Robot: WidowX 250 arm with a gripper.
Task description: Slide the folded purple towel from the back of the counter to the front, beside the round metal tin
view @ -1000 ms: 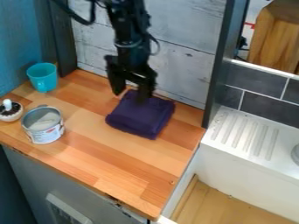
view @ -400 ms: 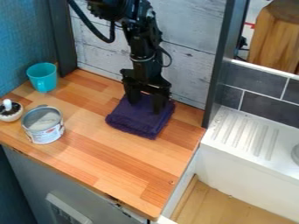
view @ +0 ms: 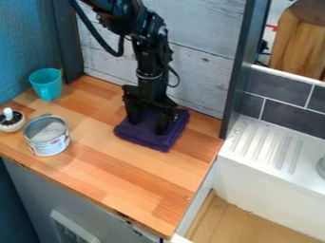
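A black two-finger robotic gripper (view: pixel 148 126) reaches down onto a folded dark purple cloth (view: pixel 136 135), its fingers spread apart over the fabric. The cloth lies on a wooden countertop (view: pixel 139 190) of orange-brown strips, in front of a whitewashed plank wall (view: pixel 196 71). To the left of the cloth stands an open metal can (view: pixel 49 146) with a pale interior, and beyond it, farther from the cloth, a small white pot with a dark top and white knob (view: pixel 11 124). A teal plastic cup (view: pixel 46 87) sits well to the cloth's upper left. To its right is a ridged white drainboard (view: pixel 263 147).
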